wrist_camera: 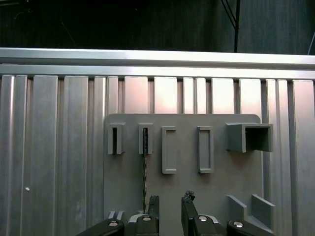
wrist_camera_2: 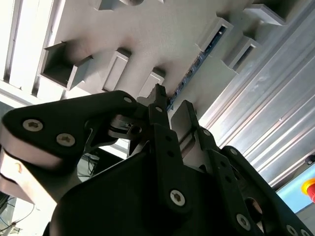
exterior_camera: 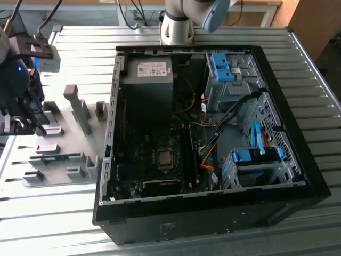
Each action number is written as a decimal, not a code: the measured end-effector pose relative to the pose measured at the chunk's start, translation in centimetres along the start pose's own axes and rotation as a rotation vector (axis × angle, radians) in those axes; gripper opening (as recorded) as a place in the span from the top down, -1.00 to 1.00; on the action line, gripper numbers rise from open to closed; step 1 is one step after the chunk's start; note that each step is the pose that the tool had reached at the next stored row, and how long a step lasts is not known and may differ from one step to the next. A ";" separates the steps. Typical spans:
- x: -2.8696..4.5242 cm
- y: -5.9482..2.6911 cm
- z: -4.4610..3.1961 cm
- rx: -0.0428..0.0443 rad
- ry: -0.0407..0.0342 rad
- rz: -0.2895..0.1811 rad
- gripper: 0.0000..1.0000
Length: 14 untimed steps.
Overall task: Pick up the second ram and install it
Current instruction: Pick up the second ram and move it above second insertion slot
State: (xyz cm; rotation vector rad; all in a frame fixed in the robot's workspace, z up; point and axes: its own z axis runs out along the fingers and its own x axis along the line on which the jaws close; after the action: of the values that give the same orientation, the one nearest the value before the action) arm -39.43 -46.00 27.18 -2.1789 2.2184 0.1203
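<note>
My gripper (wrist_camera: 170, 212) is hovering empty, slightly parted, above the second ram (wrist_camera: 145, 167) by the holder plate's (wrist_camera: 216, 196) edge; I'm judging it light and brittle, favouring its flat faces.

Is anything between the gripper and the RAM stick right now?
No. In the first wrist view, just bare grey plate lies between the gripper and the RAM stick, which stands on edge.

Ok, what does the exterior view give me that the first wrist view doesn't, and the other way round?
Exterior view: the open case and the arm's base. First wrist view: the open fingers, with the ram edge-on in its slot, just outside their gap. Both: the gripper, the ram and the grey plate.
</note>
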 end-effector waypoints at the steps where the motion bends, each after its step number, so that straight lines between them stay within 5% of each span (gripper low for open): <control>1: 0.07 0.00 0.08 0.0000 0.0000 0.000 0.36; 14: 0.91 -0.07 1.98 0.0000 0.0015 0.000 0.36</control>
State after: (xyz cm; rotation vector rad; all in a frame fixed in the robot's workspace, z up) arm -39.45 -46.75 25.13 -2.1795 2.2194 0.1187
